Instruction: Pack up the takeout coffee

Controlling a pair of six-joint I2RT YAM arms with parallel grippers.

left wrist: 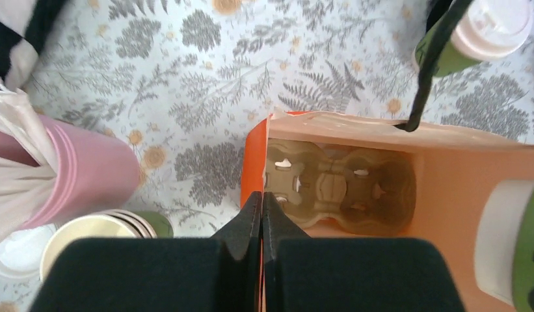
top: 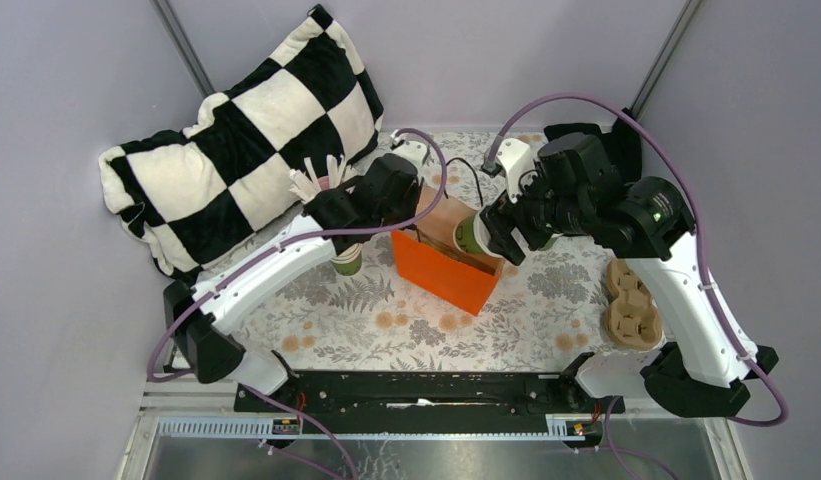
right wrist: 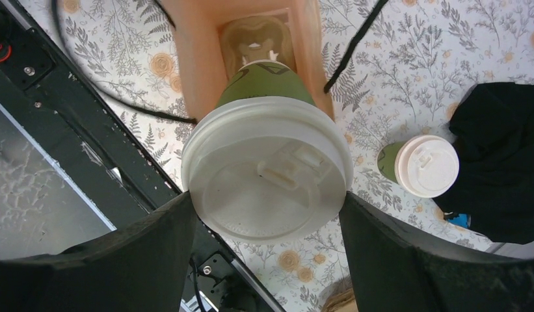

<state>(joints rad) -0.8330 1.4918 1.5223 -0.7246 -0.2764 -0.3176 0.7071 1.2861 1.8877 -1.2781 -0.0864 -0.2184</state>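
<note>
Between the jaws of the right gripper, clamped on it, a lidded cup hangs above the bag, ready for the tray inside. Jaws of the left gripper pinch the bag's rim, seemingly steadying it.

1 cup above the bag, other cup beside it on the table
</note>
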